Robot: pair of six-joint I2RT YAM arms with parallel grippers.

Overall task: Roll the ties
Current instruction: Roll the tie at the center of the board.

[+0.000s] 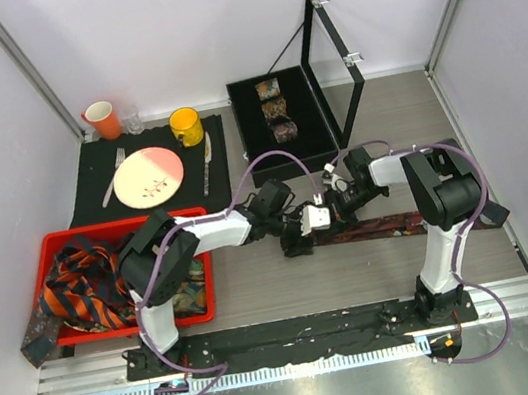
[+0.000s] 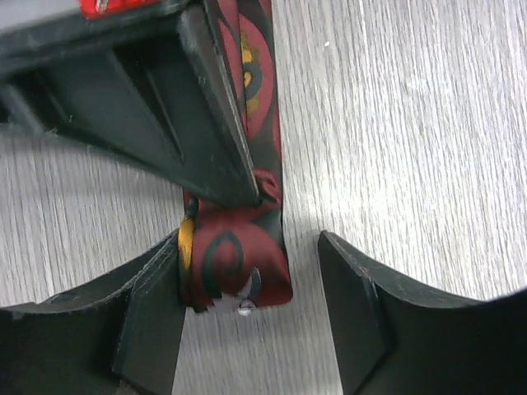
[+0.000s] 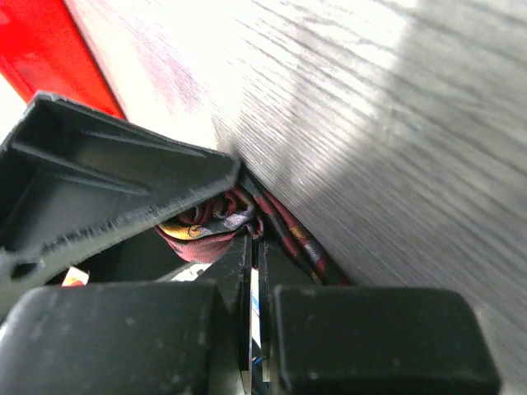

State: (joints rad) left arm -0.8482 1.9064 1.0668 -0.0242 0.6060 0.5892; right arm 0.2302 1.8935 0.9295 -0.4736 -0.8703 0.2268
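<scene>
The left gripper (image 2: pixel 247 251) gapes wide around the folded end of the tie (image 2: pixel 239 280), while the right gripper (image 3: pixel 255 247), nearly closed, pinches it just beside.

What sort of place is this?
Probably a lab test booth, not a home: plain white walls, two robot arms mounted on a metal rail, and staged props such as a red bin of ties and a dark red tie laid out before them.

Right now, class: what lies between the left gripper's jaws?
The tie's folded end lies in the left gripper, against one jaw, bare table before the other; the left wrist view shows it.
</scene>
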